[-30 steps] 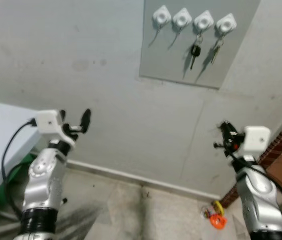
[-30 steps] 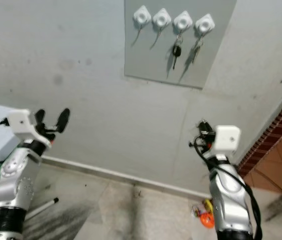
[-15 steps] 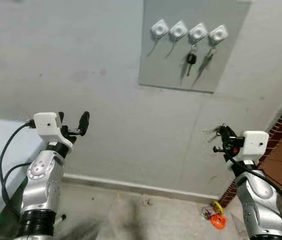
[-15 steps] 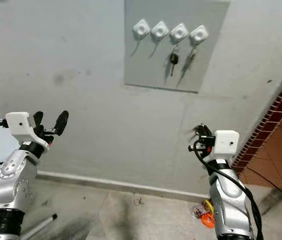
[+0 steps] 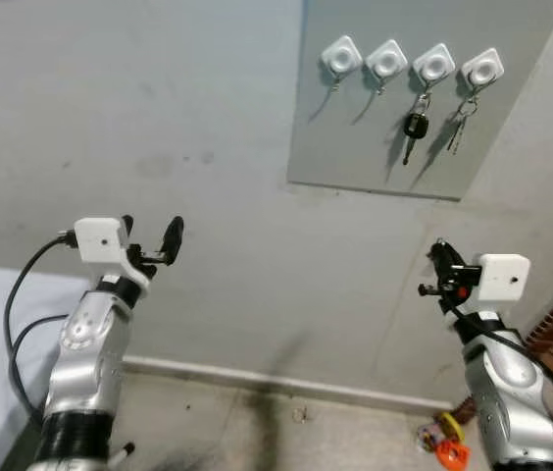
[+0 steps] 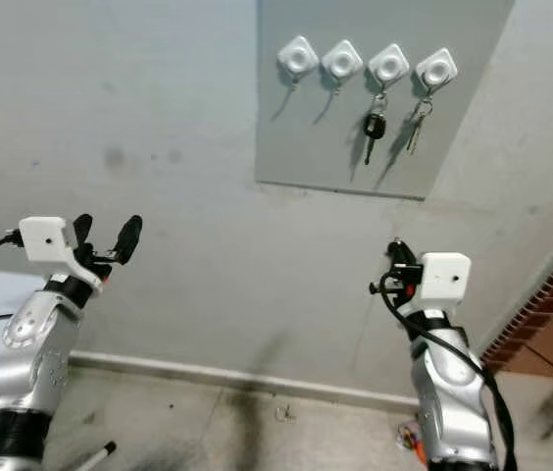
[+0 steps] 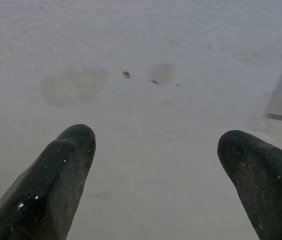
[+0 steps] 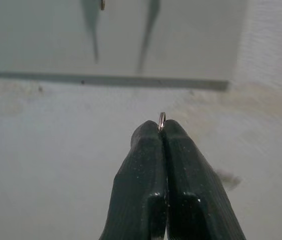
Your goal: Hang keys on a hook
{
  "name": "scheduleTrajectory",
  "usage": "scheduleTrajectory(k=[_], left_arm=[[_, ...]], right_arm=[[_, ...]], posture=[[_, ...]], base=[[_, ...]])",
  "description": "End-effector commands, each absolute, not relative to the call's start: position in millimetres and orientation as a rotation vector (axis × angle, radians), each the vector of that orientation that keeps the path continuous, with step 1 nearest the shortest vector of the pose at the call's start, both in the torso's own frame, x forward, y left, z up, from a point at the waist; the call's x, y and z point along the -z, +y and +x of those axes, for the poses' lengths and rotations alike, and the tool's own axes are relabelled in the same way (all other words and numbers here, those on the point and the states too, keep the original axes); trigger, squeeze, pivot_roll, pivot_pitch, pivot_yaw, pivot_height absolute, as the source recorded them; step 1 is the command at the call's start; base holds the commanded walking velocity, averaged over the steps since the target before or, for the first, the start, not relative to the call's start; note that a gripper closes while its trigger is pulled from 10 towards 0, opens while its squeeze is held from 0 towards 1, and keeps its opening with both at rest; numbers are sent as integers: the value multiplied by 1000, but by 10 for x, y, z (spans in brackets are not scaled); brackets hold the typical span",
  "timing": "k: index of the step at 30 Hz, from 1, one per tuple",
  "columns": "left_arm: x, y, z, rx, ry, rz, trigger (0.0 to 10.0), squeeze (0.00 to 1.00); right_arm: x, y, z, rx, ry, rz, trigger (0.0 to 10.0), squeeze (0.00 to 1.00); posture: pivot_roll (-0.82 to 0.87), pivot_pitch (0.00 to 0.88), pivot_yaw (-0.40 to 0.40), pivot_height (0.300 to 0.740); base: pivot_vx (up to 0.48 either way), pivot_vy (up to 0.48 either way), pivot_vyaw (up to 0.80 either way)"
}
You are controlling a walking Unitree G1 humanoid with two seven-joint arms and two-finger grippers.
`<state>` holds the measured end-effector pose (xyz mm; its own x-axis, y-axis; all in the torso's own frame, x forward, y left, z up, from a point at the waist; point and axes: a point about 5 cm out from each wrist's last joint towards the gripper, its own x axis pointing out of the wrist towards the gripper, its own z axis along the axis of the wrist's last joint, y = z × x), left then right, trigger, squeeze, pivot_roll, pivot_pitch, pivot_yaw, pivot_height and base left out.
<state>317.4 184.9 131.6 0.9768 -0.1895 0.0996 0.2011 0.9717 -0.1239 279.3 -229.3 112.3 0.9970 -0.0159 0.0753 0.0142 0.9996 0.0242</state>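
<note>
Key ring (image 8: 162,120) pinched in right end effector (image 8: 161,131) below hook board (image 5: 424,93); left end effector (image 7: 156,165) spread, facing wall (image 5: 159,118)

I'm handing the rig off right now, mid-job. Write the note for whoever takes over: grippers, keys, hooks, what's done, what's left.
Right gripper: shut on a key ring, held up facing the wall below the hook board; the ring's edge pokes out between the fingertips.
Left gripper: open, holding nothing, raised toward the bare wall.
Hooks: four white ones in a row on the board. The two left hooks are free; the third carries a black-headed key, the fourth a bunch of metal keys.
Done: key ring gripped.
Left: raise the right gripper to a free hook, slip the ring over it, release.
</note>
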Motion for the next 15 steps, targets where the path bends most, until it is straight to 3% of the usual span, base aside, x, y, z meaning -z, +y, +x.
scheduleTrajectory(k=[1,15], left_arm=[[-1369,1925,3173,190,-94,-122,10000,0],[-1465,1875,3115,244,-143,-121,10000,0]], right_arm=[[-1190,-2221,2820,-12,-105,27,10000,0],[-1148,-2193,2784,-22,-91,39,10000,0]], posture=[[-48,0,15,740],[-41,0,22,740]], base=[[240,0,0],[0,0,0]])
